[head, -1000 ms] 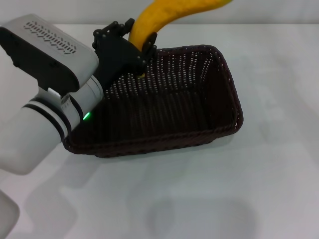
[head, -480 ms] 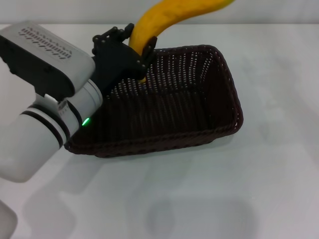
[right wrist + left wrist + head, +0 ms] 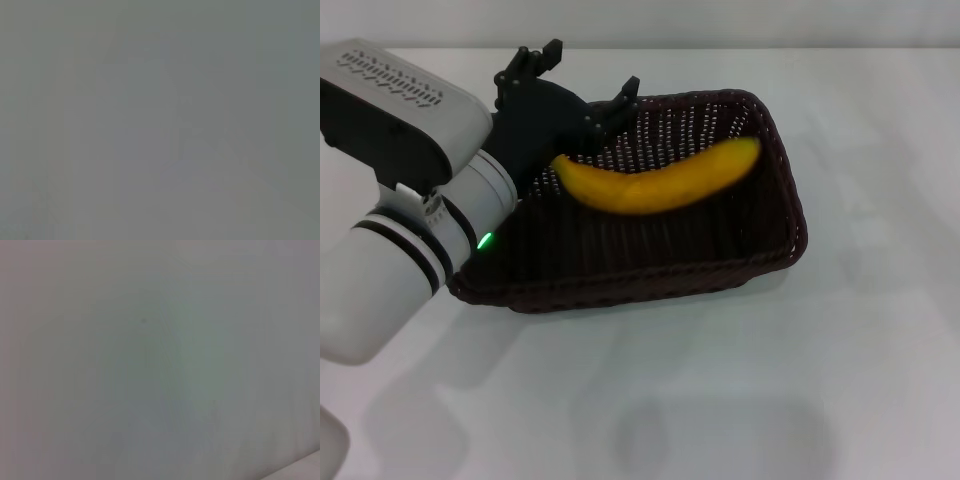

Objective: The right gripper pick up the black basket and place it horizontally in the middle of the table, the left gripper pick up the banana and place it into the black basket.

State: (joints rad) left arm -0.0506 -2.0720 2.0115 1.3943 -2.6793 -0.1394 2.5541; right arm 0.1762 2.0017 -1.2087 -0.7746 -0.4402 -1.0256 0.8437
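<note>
Banana lying flat inside black basket, basket on white tabletop approx. centre, left claw just above basket's far-left rim, fingers spread wide, holding nothing, right claw out of view.

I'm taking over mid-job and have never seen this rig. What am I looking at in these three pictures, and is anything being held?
The big picture comes from a camera on the robot's head, looking down at a white table. The grey-and-black arm at the left ends in the left gripper, whose dark fingers are spread open above the back left corner of the black basket. It holds nothing: the banana lies on its side inside the basket. The right gripper is not in view. The other two pictures come from cameras on each wrist, and both show only a blank pale surface, so they tell you nothing useful here.
</note>
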